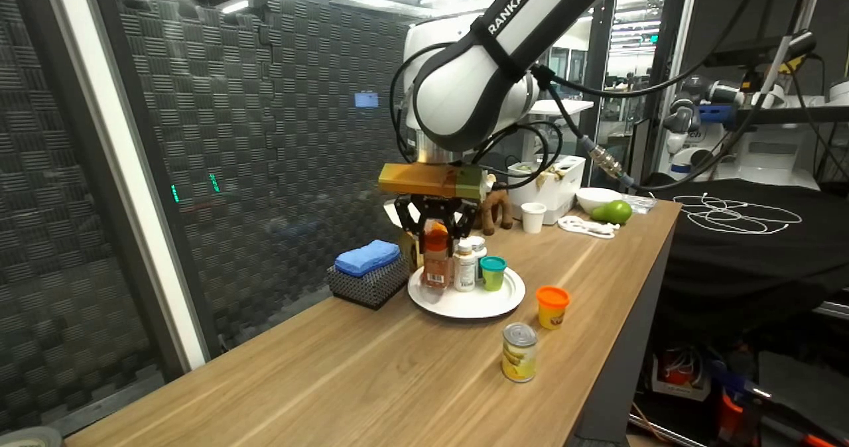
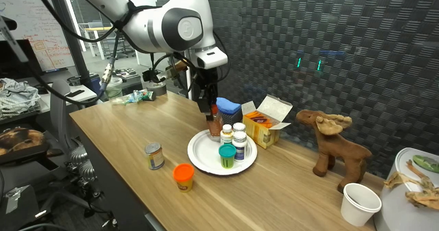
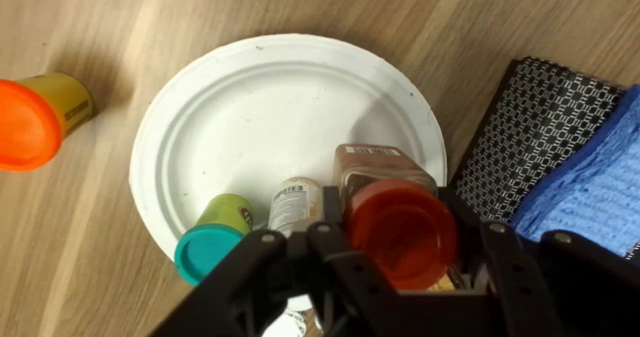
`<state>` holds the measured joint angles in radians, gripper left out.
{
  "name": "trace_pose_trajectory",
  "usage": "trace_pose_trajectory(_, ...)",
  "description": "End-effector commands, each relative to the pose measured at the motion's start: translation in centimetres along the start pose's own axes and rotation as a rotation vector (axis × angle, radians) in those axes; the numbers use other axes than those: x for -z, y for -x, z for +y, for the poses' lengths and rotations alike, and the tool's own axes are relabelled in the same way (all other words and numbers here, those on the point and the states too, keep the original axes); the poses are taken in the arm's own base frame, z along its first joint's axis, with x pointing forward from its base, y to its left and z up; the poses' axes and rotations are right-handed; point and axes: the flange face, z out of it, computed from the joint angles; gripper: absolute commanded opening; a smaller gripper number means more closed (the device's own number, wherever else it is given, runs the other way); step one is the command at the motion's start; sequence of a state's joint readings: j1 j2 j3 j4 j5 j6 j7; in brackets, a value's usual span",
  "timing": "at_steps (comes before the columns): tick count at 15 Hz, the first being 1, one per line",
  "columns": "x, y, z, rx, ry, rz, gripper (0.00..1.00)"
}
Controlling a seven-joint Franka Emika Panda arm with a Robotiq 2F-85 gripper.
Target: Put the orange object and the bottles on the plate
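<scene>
The plate (image 3: pixel 280 117) is white, the yellow tub (image 2: pixel 184 180) orange-lidded.

The white arm (image 1: pixel 451 102) has a 2-fingered black end effector (image 1: pixel 437 249).

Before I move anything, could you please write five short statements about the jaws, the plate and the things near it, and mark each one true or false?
1. The jaws are closed on the red-capped bottle. True.
2. The orange-lidded tub stands on the plate. False: it stands on the table, apart from the plate.
3. The teal-lidded tub is on the plate. True.
4. The blue cloth lies directly on the table. False: it lies on top of the dark patterned block.
5. The yellow box is shut. False: its flaps stand open.
</scene>
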<state>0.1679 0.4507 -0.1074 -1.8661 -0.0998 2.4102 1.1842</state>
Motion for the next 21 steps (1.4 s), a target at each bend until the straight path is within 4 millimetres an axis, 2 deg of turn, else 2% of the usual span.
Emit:
trace_pose_trajectory(1,0.0,-0.8,0.1,-0.002,0.015,-0.015,0.25)
trace_pose_trajectory(5,-1.1,-1.2,0.0,0.019,0.020,-0.043,0.25)
trace_pose_trajectory(9,-2.0,-1.0,-1.0,0.052,-0.008,-0.074,0.25)
trace_pose_trajectory(14,-1.9,-1.2,-2.1,0.072,-0.038,-0.097,0.25)
trace_pose_trajectory(20,-3.3,-1.5,-1.6,0.085,-0.004,-0.134,0.25)
trace_pose_trajectory(21,-3.4,-1.4,-1.6,0.094,0.005,-0.135,0.31)
